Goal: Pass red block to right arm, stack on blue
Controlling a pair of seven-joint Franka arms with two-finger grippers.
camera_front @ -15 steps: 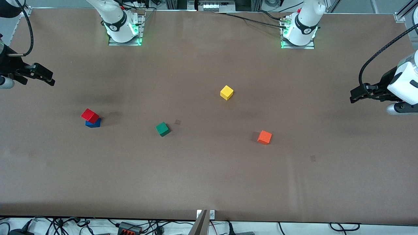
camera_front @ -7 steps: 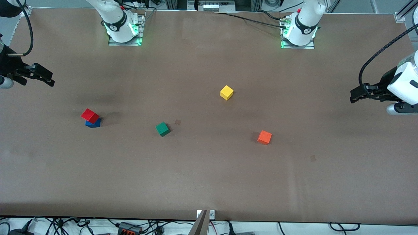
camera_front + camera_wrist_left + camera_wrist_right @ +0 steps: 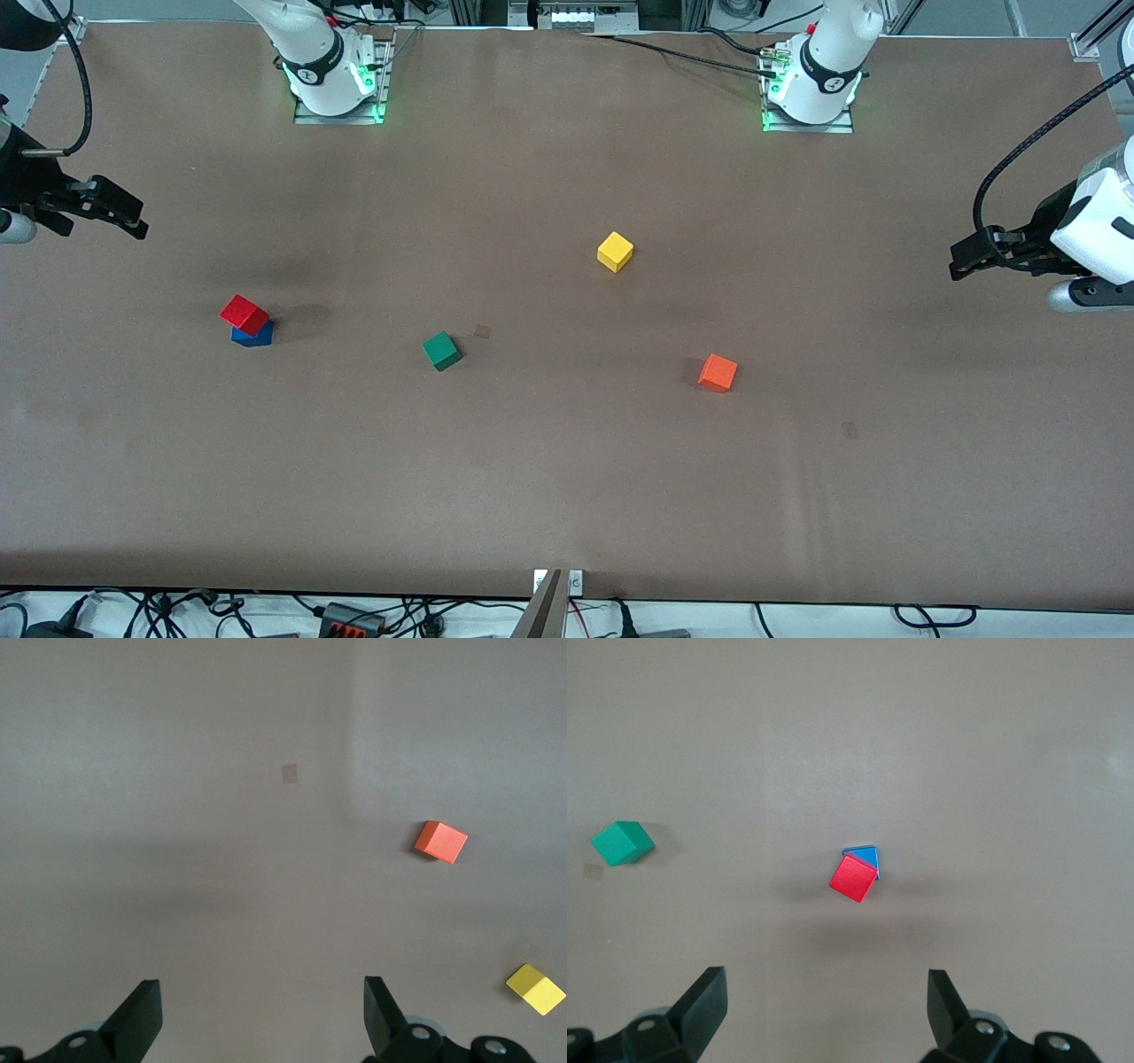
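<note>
Both grippers are hanging wide open and empty: right gripper (image 3: 97, 208) at its end edge of the table (image 3: 567, 496), left gripper (image 3: 979, 252) at its own. Red block (image 3: 244, 313) is sitting skewed atop blue (image 3: 255, 336), closest to the right arm.

Three loose cubes lie on the brown table (image 3: 567, 496), none of them close to either claw. The orange cube (image 3: 718, 372) is the one closest to the left claw (image 3: 964, 260), though still well apart from it, toward the middle of the table. The yellow cube (image 3: 615, 252) lies farther from that claw and farther from the front camera than the orange cube. The green cube (image 3: 441, 350) is the one closest to the right claw (image 3: 135, 219), also well apart from it. A small dark square mark (image 3: 482, 331) sits just beside the green cube. A second mark (image 3: 849, 430) lies nearer the front camera than the orange cube, a little toward the left arm's side. Cables (image 3: 354, 616) run along the table edge nearest the camera.
</note>
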